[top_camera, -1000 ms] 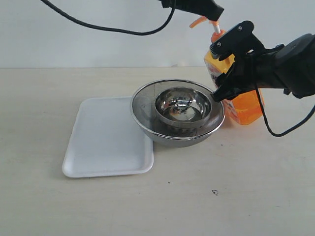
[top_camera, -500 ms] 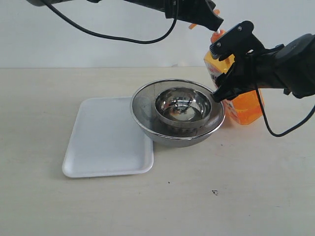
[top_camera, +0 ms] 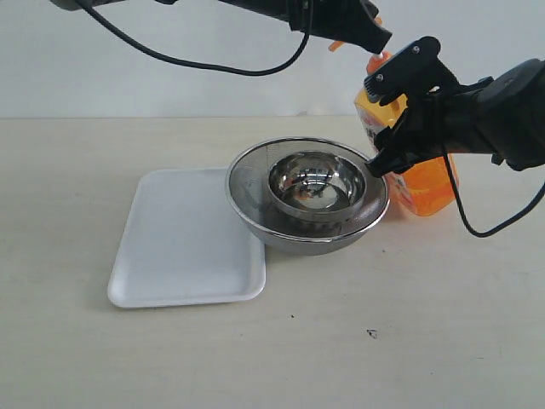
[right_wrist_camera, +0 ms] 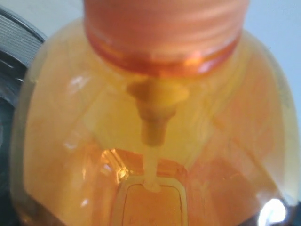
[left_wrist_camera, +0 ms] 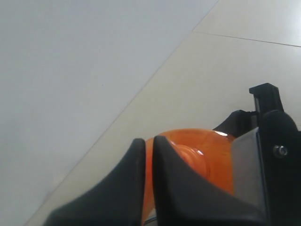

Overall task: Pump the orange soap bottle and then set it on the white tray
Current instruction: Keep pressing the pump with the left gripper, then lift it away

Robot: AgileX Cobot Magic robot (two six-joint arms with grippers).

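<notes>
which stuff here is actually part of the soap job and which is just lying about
Part of the job: soap bottle, white tray.
Just lying about: large steel bowl, small steel bowl sitting inside it.

Exterior view evenly lit, soft shadows, specular glare in the steel bowls (top_camera: 298,189). Right wrist view too close: the orange soap bottle (right_wrist_camera: 155,141) is blurred, with hot spots. Left wrist foreground soft.
</notes>
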